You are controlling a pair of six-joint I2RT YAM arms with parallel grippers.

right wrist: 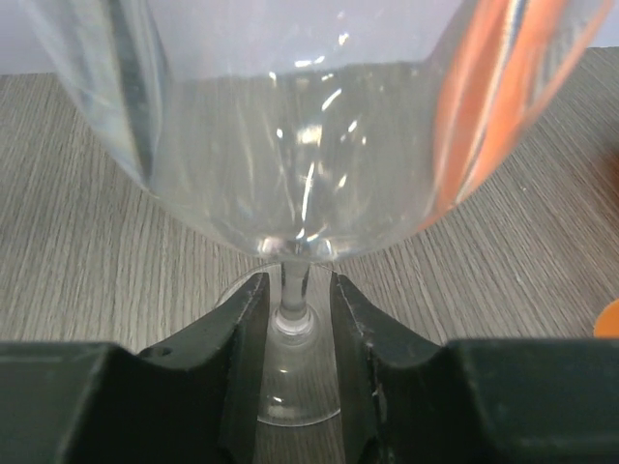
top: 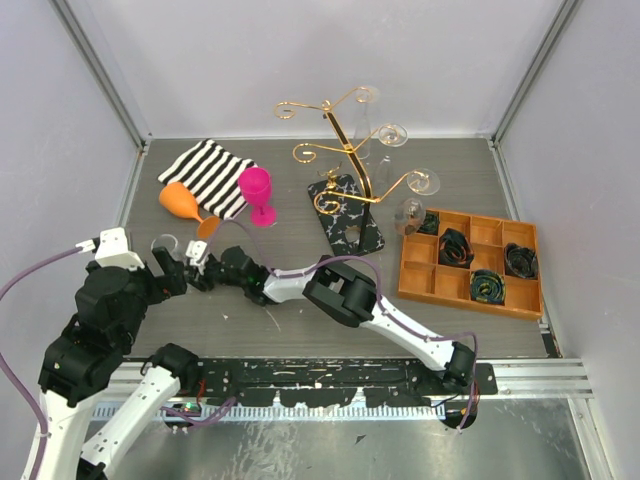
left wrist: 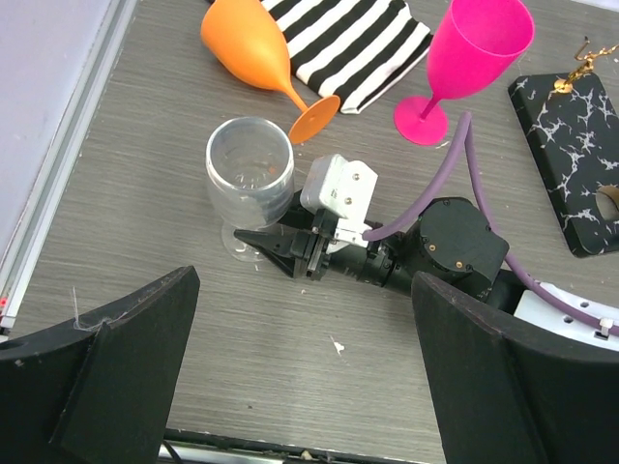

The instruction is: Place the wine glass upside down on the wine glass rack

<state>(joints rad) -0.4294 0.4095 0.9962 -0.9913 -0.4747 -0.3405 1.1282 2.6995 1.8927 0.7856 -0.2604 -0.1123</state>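
The clear wine glass [left wrist: 250, 166] stands upright on the grey wood-grain table [top: 290, 222], front left, well apart from the gold wine glass rack [top: 345, 150] further back. The right gripper [right wrist: 295, 311] hugs the stem, but it's hard to tell if it's actually pinching. The left gripper [left wrist: 305, 277] is spread wide, holding nothing. Plain pale walls [top: 300, 60] box the table in.

The overhead camera looks down across the tabletop [top: 470, 185]; both wrist cameras sit close, sharing the clear wine glass [left wrist: 250, 164].
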